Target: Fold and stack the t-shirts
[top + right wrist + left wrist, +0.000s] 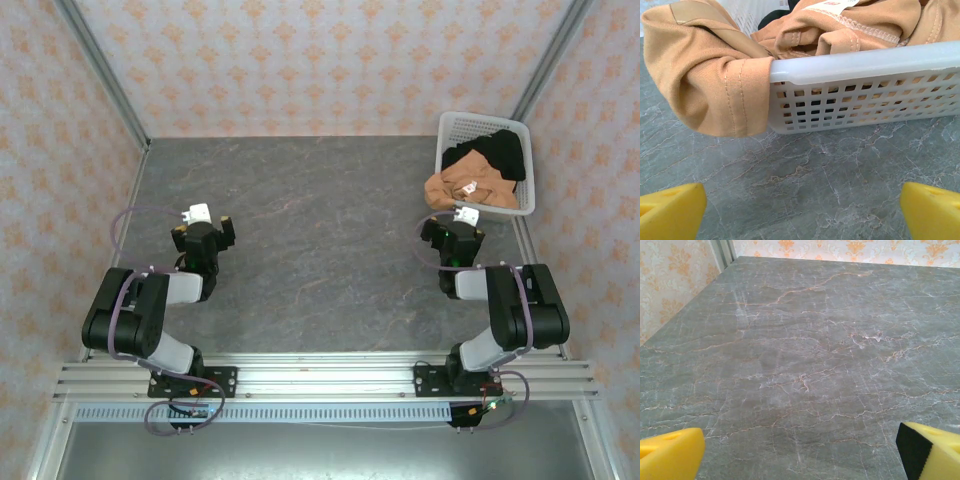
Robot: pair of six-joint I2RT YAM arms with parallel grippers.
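T-shirts lie unfolded in the white lattice basket (865,62), which sits at the far right corner of the table. The orange-tan t-shirt (715,85) is crumpled at the near side, with one fold spilling over the basket's near-left corner and hanging down outside the wall. A white label (832,4) shows on the cloth close to the rim. The black t-shirt (497,150) is bunched behind it, toward the far side of the basket. The right gripper (800,215) is low over the table just in front of the basket's near wall — yellow fingertips (670,212) spread wide, nothing between them, clear of cloth and basket. The left gripper (800,460) is well apart on the left side, its jaws likewise spread wide over the grey marbled table (805,350) — holding nothing.
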